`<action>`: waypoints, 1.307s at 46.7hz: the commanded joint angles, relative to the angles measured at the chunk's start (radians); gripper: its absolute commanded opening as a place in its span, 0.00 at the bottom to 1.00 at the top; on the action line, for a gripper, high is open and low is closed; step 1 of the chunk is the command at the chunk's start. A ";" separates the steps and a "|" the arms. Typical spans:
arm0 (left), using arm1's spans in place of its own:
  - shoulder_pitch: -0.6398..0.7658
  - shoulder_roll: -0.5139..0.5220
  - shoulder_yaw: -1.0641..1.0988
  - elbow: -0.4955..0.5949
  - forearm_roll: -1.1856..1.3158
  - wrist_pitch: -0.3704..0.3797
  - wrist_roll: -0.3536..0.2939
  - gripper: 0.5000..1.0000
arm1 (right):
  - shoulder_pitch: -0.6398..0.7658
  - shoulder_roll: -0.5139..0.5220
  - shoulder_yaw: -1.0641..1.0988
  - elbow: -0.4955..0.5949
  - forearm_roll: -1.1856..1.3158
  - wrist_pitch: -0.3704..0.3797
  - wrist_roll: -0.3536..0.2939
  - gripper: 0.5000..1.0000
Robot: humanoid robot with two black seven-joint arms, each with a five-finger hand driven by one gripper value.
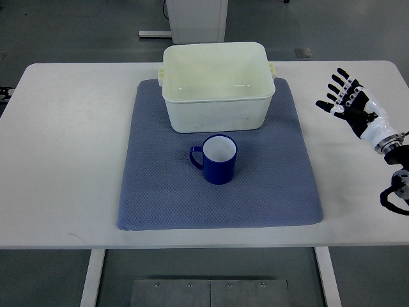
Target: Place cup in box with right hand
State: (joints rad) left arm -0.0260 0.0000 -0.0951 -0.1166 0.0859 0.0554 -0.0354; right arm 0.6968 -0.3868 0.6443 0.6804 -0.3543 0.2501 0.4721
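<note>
Top view: right hand (350, 102), fingers spread and empty, is far from the cup (218, 159); a careless reach may tip it.

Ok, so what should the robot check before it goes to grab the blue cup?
1. Right hand free: ok. Its fingers are spread and hold nothing.
2. Cup standing upright: ok. It stands on the grey mat, open side up.
3. Cup empty: ok. Only its white inside shows.
4. Handle side: not ok for an easy handle grab. The handle points to the picture's left, away from the right hand.
5. Box ready: ok. It is open on top, looks empty, and sits just behind the cup.
6. Path clear: ok. Only bare table and mat lie between hand and cup.
</note>
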 commanded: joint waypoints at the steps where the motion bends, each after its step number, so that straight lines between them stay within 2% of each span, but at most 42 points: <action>1: 0.000 0.000 0.000 0.000 0.000 0.000 0.000 1.00 | 0.000 -0.018 -0.002 0.002 0.000 0.001 -0.001 1.00; 14: 0.000 0.000 0.000 0.000 0.000 0.000 0.000 1.00 | 0.004 -0.098 -0.002 0.013 0.001 0.044 0.002 1.00; 26: 0.000 0.000 0.000 0.000 0.000 0.000 0.000 1.00 | -0.003 -0.194 -0.006 0.050 0.000 0.172 0.023 1.00; 36: 0.000 0.000 0.000 0.000 0.000 0.000 0.000 1.00 | -0.065 -0.282 -0.012 0.165 -0.002 0.278 0.077 1.00; 48: 0.000 0.000 0.000 0.000 0.000 0.000 0.000 1.00 | -0.126 -0.343 -0.035 0.341 -0.009 0.282 0.086 1.00; 61: 0.000 0.000 0.000 0.000 0.000 0.000 0.000 1.00 | -0.131 -0.342 -0.090 0.372 -0.021 0.279 0.102 1.00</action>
State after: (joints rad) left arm -0.0260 0.0000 -0.0951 -0.1166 0.0859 0.0550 -0.0353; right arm 0.5668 -0.7339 0.5621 1.0517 -0.3674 0.5307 0.5751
